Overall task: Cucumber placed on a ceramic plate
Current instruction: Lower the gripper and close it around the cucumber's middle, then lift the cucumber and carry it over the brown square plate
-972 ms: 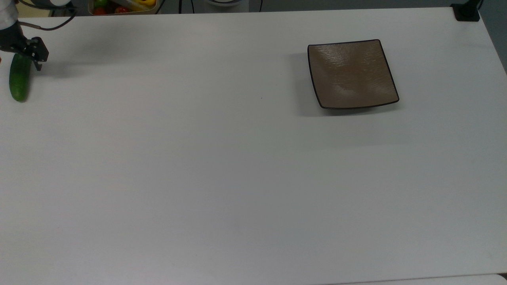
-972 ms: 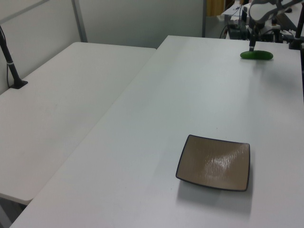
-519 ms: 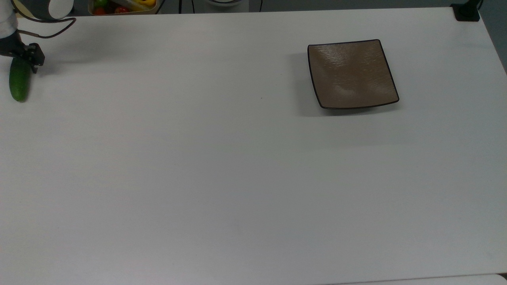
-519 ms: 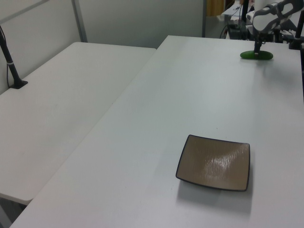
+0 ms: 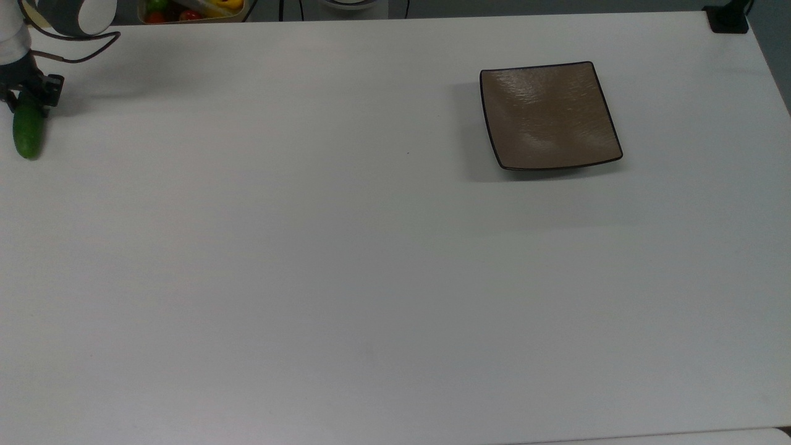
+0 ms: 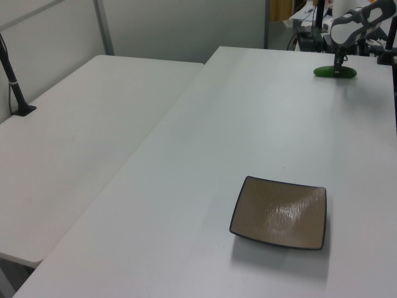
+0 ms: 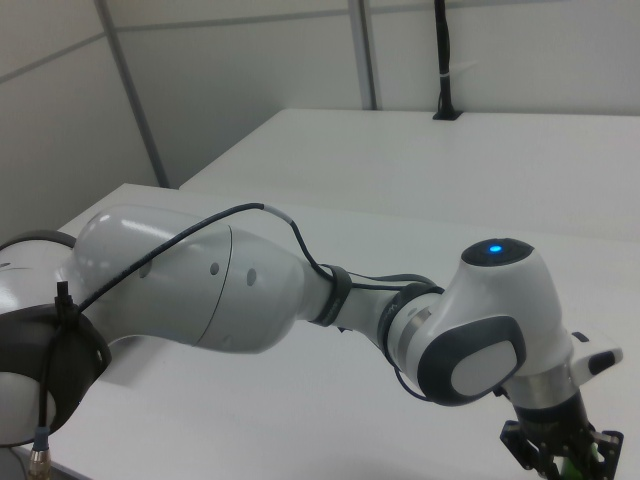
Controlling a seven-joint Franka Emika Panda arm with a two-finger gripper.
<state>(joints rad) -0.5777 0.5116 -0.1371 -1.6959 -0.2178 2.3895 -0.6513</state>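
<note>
The dark green cucumber (image 5: 28, 133) lies on the white table at the far left edge of the top view; in the left view the cucumber (image 6: 324, 72) is far back on the right. My gripper (image 5: 29, 96) hangs over its far end, closed on it, with a finger on either side of it. In the left view the gripper (image 6: 337, 64) points straight down onto the cucumber. The right view has the gripper (image 7: 558, 458) at the bottom edge with a sliver of green beside it. The square brown ceramic plate (image 5: 550, 114) sits empty far off on the top view's right; the left view has this plate (image 6: 279, 212) near the front.
A container of red, yellow and green produce (image 5: 191, 9) stands beyond the table's far edge. A black clamp (image 5: 729, 18) sits at the top view's right far corner. A second white table (image 6: 80, 124) with a black post (image 6: 13, 81) adjoins in the left view.
My gripper has moved toward the top view's left and come down, from beside the cucumber's end to straddling it. The cucumber and plate have stayed put.
</note>
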